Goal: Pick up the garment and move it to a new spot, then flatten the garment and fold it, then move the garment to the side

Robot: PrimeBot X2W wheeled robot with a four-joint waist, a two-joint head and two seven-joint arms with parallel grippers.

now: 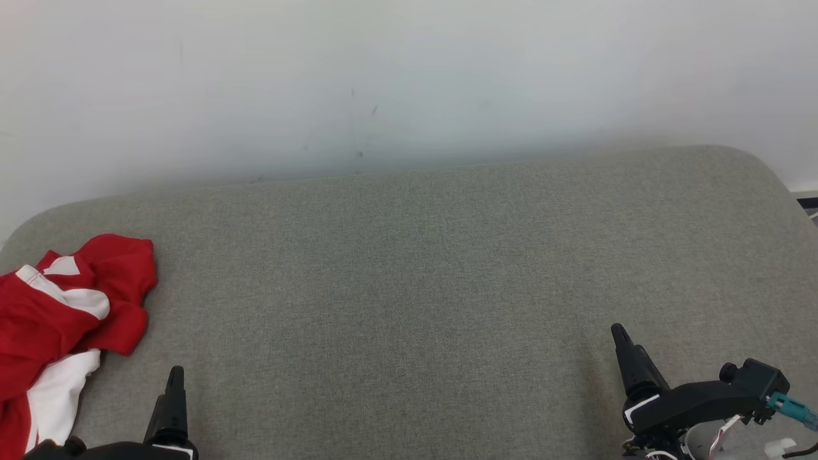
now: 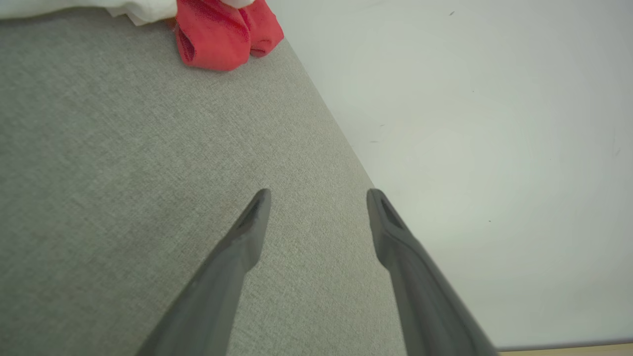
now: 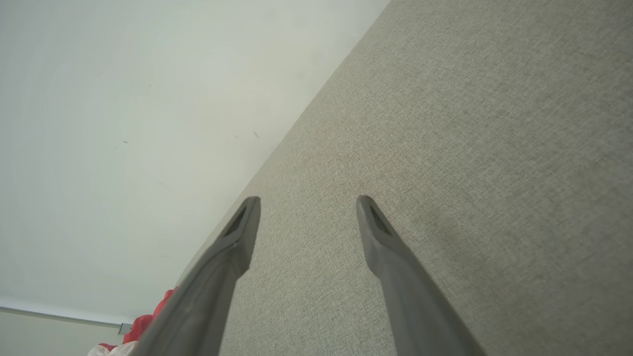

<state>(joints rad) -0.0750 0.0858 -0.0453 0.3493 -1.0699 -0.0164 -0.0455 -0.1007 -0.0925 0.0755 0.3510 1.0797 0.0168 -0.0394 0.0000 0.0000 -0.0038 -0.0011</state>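
Lying crumpled at the left edge of the grey fabric bench, the red-and-white cloth garment may slip off if the left hand or right hand, both released and empty, snags one fold.

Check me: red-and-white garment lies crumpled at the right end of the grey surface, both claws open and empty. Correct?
Wrong side. The head view shows the garment crumpled at the left end of the grey surface, not the right. The rest holds: the left claw and the right claw are both open and empty.
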